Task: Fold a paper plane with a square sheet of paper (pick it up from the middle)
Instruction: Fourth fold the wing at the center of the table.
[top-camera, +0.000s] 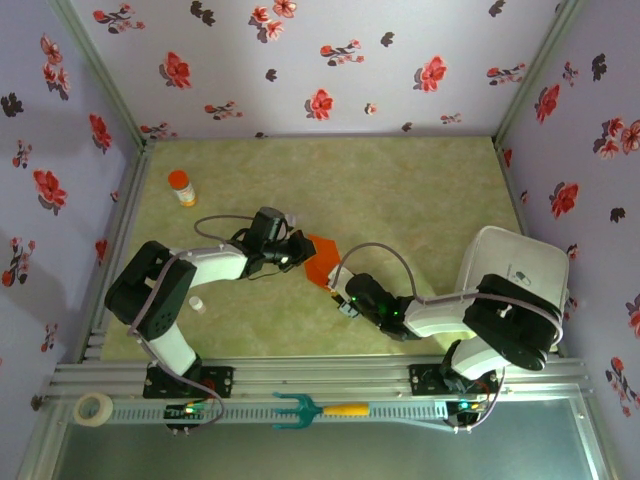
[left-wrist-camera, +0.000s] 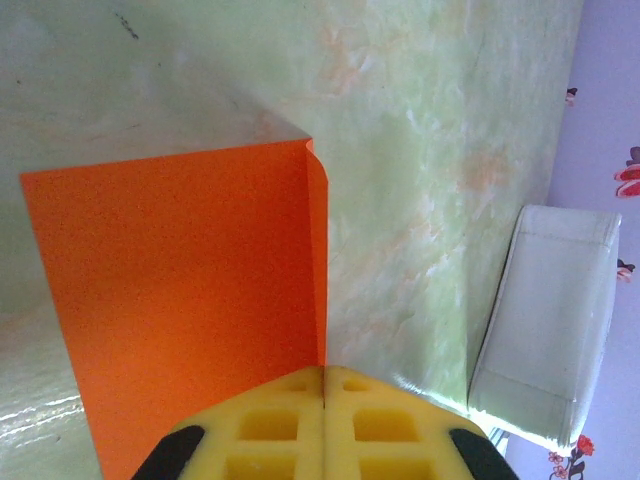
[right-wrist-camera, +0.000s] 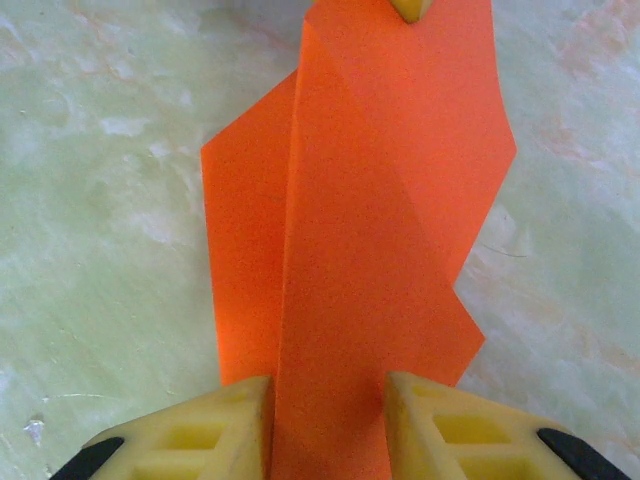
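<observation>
Sheet status: square sheet of paper (top-camera: 322, 258) long axis 11-to-5 | left claw (top-camera: 302, 252) pinching its 9 o'clock edge | right claw (top-camera: 341, 294) jaws parted, straddling its 5 o'clock end

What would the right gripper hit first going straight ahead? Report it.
The orange-red folded paper sheet, between the fingers of the right gripper; beyond it, probably the yellow fingertip of the left gripper, though depth is unclear.

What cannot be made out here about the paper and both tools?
Top external: folds of the paper, too small, partly covered by the left tool and right tool.
Left wrist: the paper's lower part, hidden behind the shut left tool.
Right wrist: whether the right tool grips the paper, cut off by the bottom edge.
</observation>
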